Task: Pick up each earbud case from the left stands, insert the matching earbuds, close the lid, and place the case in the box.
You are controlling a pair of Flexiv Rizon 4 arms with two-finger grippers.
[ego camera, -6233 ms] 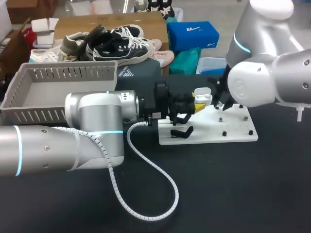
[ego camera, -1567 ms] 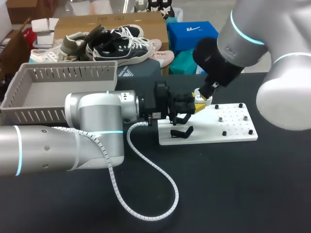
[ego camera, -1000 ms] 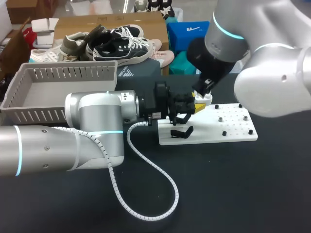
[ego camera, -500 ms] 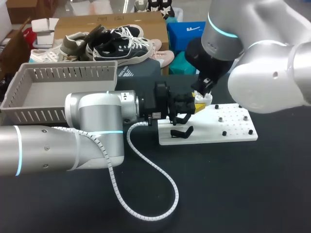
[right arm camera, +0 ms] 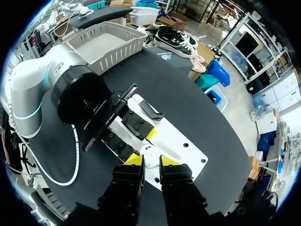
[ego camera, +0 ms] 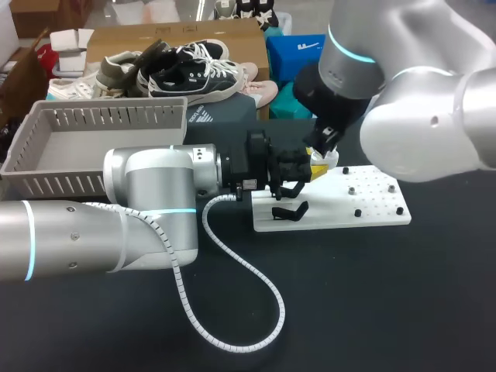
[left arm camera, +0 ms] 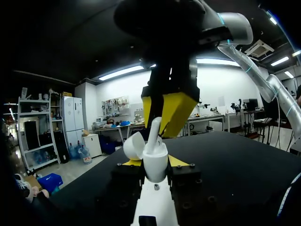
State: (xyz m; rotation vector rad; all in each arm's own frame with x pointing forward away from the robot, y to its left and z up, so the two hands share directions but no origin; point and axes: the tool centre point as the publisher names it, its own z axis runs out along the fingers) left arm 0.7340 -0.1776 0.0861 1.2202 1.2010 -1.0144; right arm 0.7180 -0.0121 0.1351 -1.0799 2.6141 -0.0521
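Our left tool (left arm camera: pixel 154 163) is pinching the case (left arm camera: pixel 155 155) from both sides, and the case's lid (left arm camera: pixel 133 145) is swung open to one side. Over the case our right tool (left arm camera: pixel 165 113) points down, its tips pressed on an earbud (left arm camera: pixel 154 126) whose lower end sits in the case. Just below both tools a white board (ego camera: pixel 372 205) lies on the tabletop (ego camera: pixel 372 302). The box (ego camera: pixel 93 124) stands well apart from the tools, beside our left arm.

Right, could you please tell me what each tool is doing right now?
Left tool: closed on the open earbud case.
Right tool: closed on an earbud, just above that case.
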